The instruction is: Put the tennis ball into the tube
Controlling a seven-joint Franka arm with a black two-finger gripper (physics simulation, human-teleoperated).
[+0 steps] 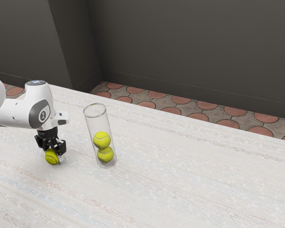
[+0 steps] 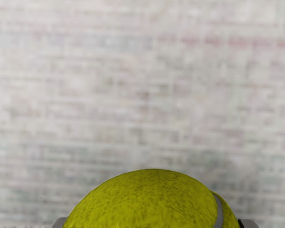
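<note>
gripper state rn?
Gripper: closed on a tennis ball, one finger against each side.

Arm (image 1: pixel 16 114) wearing smooth white shell, swelling into rounded, barrel-like segments. Few small dark dots speckling pale casing; dark band edging underside. Dark grey oval panel (image 1: pixel 39 114) wrapping wrist housing, carrying round badge with white marking. Grey disc (image 1: pixel 36 82) capping housing top, bearing small pale mark. Stubby whitish block (image 1: pixel 62 118) jutting from side, showing dark slot. Claw (image 1: pixel 52 151) looking matt black, angular, many-edged.
</note>
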